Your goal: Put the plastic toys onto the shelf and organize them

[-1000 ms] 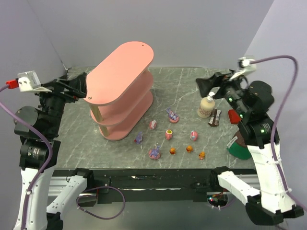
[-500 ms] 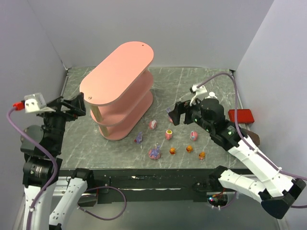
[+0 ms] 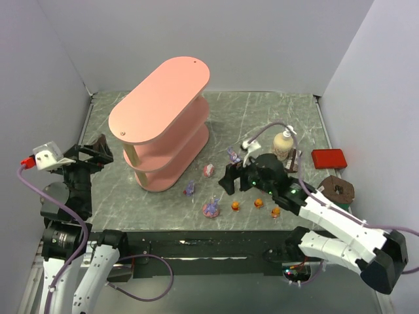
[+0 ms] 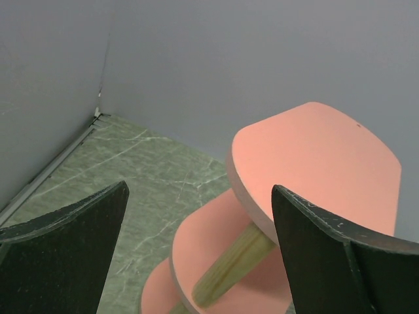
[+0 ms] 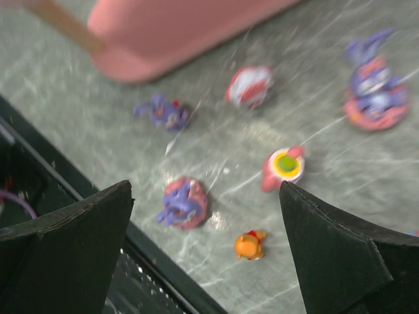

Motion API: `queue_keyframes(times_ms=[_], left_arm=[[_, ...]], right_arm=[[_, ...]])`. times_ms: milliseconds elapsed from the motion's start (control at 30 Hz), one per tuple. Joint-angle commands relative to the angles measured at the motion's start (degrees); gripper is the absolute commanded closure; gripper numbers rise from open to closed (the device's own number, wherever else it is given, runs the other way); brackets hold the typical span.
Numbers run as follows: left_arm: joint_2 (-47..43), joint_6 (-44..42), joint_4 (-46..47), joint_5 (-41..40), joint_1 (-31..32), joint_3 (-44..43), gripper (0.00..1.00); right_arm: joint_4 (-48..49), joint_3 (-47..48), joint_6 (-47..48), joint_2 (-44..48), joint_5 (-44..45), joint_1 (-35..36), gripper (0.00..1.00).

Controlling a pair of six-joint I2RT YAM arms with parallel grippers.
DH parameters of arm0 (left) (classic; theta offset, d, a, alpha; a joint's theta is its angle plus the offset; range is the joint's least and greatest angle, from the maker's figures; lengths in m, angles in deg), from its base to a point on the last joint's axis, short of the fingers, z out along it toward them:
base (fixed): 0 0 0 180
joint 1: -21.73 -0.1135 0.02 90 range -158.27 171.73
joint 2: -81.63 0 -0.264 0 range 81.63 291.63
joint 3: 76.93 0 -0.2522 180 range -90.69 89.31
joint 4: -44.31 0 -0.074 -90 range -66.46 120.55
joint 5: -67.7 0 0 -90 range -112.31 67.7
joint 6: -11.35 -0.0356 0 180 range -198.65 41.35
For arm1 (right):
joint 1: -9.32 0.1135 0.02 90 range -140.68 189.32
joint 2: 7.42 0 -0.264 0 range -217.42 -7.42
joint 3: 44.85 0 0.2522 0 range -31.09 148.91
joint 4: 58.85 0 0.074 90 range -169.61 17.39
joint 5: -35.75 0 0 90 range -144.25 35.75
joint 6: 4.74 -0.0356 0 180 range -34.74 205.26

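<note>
just now the right tool (image 3: 230,180) hovers low over the toys (image 3: 208,171), released, fingers spread wide with nothing between them. in its wrist view an egg toy (image 5: 283,167) lies on the worktop (image 3: 262,111) between the fingers, with a bunny (image 5: 183,203) and an orange toy (image 5: 249,244) closer to the front edge. every toy in view lies on the worktop, scattered just right of the shelf (image 3: 160,98). the left tool (image 3: 98,152) hangs raised at the shelf's left, also released and gripping nothing, facing the top board. a bottle (image 3: 283,144) and a red box (image 3: 328,158) sit further right.
</note>
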Motion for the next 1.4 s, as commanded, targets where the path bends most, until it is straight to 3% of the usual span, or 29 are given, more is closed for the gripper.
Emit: queue_keyframes(times_ms=[0,133,333,467,1000,1367], left_arm=[[1.55,0.41,1.75,-2.8,-0.25,0.12,0.04],[2.61,0.68,1.48,-2.71,-0.25,0.38,0.04],[2.96,0.77,1.92,-2.45,-0.34,1.17,0.04],[2.96,0.77,1.83,-2.27,-0.51,1.52,0.04],[2.96,0.41,0.95,-2.1,-0.78,1.87,0.04],[2.78,0.15,0.87,-2.18,-0.78,1.79,0.04]], right_arm=[[7.59,-2.4,-0.62,-4.14,-1.53,2.89,0.0],[8.04,-3.45,-2.91,-7.58,1.73,6.84,0.03],[0.15,-1.88,-16.35,-10.39,9.37,9.93,0.1],[-2.42,-1.53,-22.94,-11.88,9.38,11.95,0.13],[-6.2,2.87,-28.84,-17.95,13.25,17.14,0.48],[-4.53,3.48,-30.16,-19.79,14.48,17.14,0.54]])
